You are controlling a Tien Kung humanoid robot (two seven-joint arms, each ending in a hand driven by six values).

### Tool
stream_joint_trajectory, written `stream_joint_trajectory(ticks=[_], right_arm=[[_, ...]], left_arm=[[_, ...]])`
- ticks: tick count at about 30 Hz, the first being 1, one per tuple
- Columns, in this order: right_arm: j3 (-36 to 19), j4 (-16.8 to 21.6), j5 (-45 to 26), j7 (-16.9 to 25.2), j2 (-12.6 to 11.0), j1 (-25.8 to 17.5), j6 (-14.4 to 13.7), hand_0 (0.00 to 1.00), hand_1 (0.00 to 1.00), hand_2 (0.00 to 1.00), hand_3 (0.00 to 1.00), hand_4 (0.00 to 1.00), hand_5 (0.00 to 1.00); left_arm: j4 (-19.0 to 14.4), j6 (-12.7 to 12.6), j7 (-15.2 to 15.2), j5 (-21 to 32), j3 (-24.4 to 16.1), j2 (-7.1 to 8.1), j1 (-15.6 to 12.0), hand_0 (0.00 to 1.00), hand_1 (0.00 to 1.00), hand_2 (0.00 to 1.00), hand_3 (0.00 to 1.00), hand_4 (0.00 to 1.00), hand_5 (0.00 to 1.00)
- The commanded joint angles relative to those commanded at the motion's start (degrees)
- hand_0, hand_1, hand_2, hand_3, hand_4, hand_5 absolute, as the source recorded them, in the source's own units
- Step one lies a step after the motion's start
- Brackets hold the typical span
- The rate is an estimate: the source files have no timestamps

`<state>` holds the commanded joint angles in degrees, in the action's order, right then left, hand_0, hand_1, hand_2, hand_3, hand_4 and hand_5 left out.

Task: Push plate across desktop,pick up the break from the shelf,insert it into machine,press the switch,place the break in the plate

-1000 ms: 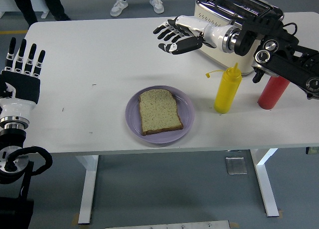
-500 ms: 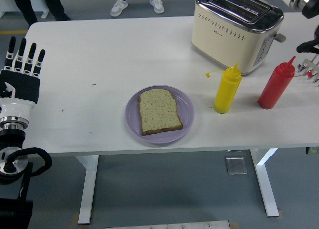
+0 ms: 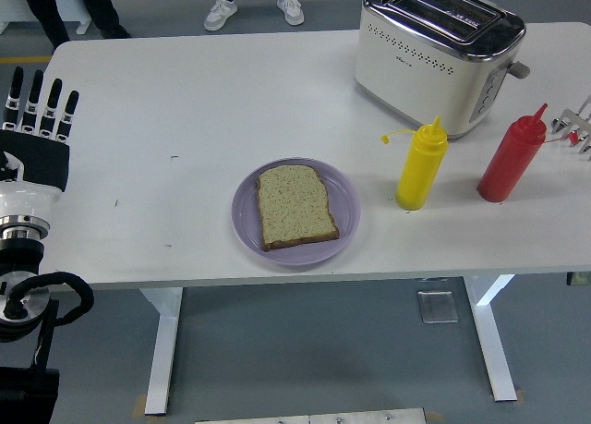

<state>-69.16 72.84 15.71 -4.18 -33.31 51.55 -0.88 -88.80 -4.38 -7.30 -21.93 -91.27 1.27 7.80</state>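
Bread slice (image 3: pixel 295 206) lies flat on the purple plate (image 3: pixel 343 189), a little below the middle of the white bench (image 3: pixel 203 101), its rounded top toward 12 o'clock; by how things lie, the last step looks done. What remains at risk is mostly a matter of crowding. The plate sits near the bench's edge at 6 o'clock, so any sideways nudge from that side could slide it over the lip, bread and all. At about 3 o'clock from the plate stands a yellow squeeze bottle (image 3: pixel 422 170), upright, with a red squeeze bottle (image 3: pixel 510 162) farther out in the same direction; both are tall and narrow and would tip easily if an arm swept across them toward the plate. The toaster (image 3: pixel 438 47) stands at about 1 o'clock, close behind the bottles, its slots showing nothing inside, and its lever sticks out toward the red bottle, so a reach for it could knock that bottle down. A wire rack (image 3: pixel 578 127) just shows at the right edge. The left hand (image 3: pixel 37 133) rests at 9 o'clock, well apart from the plate, its fingers (image 3: pixel 35 99) straight and spread apart, pointing to 12 o'clock and holding nothing. The right hand is out of view. Two pairs of feet stand on the floor beyond the far edge.
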Motion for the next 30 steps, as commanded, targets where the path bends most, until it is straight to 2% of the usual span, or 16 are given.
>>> stream_joint_trajectory(ticks=[10,18,24,30], right_arm=[[-3.27,-3.02,-0.16,1.45,0.42,-3.86,-1.38,0.756,0.729,0.758,0.778,0.455,0.370],[-9.24,-6.25,-0.99,1.78,1.42,-11.10,-1.01,0.763,0.749,0.757,0.776,0.448,0.401],[-14.32,-5.74,-0.58,1.88,2.20,-17.27,-0.50,0.766,0.749,0.755,0.776,0.450,0.403],[-18.74,-3.26,0.56,2.13,3.15,-24.21,-0.29,0.766,0.750,0.758,0.776,0.452,0.405]], left_arm=[[0.05,-0.21,-0.04,-0.06,-0.35,-0.09,-0.14,0.795,0.807,0.833,0.760,0.621,0.998],[0.11,-0.27,-0.07,-0.07,-0.65,-0.17,0.03,0.795,0.807,0.833,0.760,0.621,0.998],[0.19,-0.27,-0.07,-0.09,-0.66,-0.20,-0.06,0.795,0.807,0.833,0.761,0.620,0.998],[0.32,-0.28,-0.07,-0.08,-0.27,-0.27,-0.37,0.795,0.806,0.833,0.760,0.620,0.998]])
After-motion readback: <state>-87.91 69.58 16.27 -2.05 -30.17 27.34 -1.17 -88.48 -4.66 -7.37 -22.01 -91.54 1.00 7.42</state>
